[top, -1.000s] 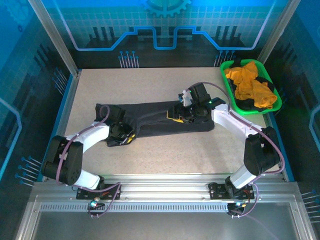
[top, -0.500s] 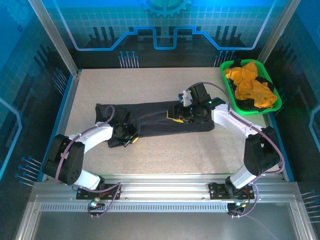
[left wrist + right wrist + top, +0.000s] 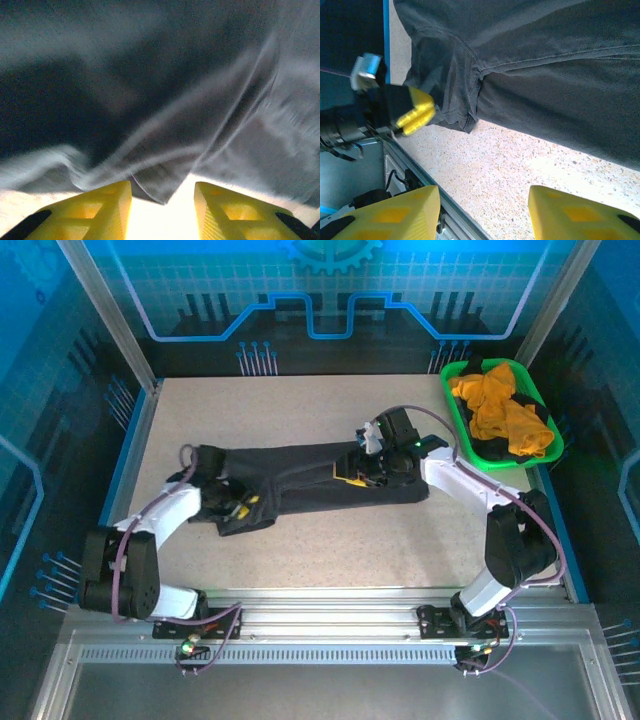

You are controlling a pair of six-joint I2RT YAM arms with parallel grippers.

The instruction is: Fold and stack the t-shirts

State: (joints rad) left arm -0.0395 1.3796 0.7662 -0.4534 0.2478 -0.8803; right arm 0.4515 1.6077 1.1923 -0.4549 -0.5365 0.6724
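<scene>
The dark charcoal t-shirt [image 3: 300, 478] lies in a long narrow band across the middle of the table [image 3: 300, 410]. My left gripper [image 3: 240, 505] sits low at the band's left end. In the left wrist view its yellow fingers [image 3: 102, 207] stand apart, and a loose corner of the grey cloth [image 3: 150, 75] points down into the gap without being pinched. My right gripper [image 3: 352, 475] hovers over the band's right half. It is open [image 3: 484, 215] above bare table, with the shirt's hem [image 3: 545, 60] beyond and the left gripper [image 3: 415, 117] seen at the far end. The orange-yellow t-shirt [image 3: 500, 415] is bunched in the basket.
The bright green basket [image 3: 455, 405] stands at the back right corner of the table. Bare speckled tabletop lies in front of and behind the dark shirt. The metal rail [image 3: 420, 175] of the table's near edge runs close under the right gripper's view.
The left gripper's jaws have parted and let go of the dark cloth. The left arm has swung outward to the left, and the shirt's left end has shifted slightly. The right arm has stayed put.
</scene>
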